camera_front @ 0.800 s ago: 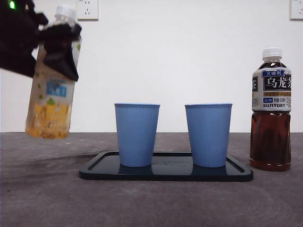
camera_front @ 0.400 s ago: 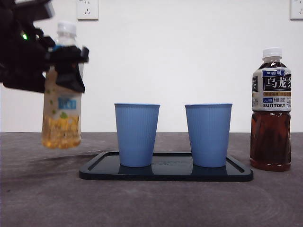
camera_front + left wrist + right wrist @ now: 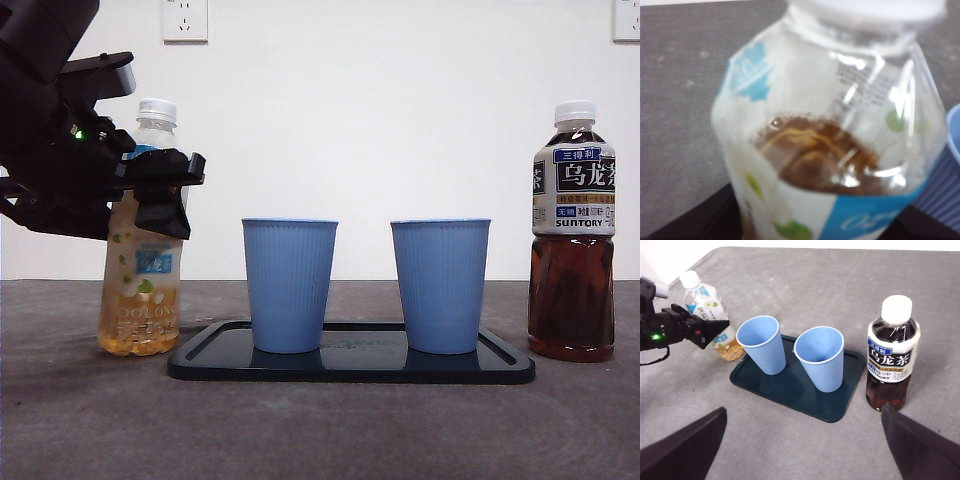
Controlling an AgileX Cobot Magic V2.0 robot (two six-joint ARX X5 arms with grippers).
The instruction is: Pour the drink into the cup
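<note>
Grey bench: yellow-tea bottle pinched by left gripper fingers, upright beside tray. Cap on; cups seen empty; pouring motion over. Right gripper fingers spread, idle.

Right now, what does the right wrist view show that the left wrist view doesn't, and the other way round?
Only the right wrist view shows the dark tea bottle, the dark tray, both blue cups' empty insides, near and far, and the left gripper clamped on the pale tea bottle. Only the left wrist view shows that bottle's liquid surface close up. Both share the pale bottle, grey table, and a blue cup.
</note>
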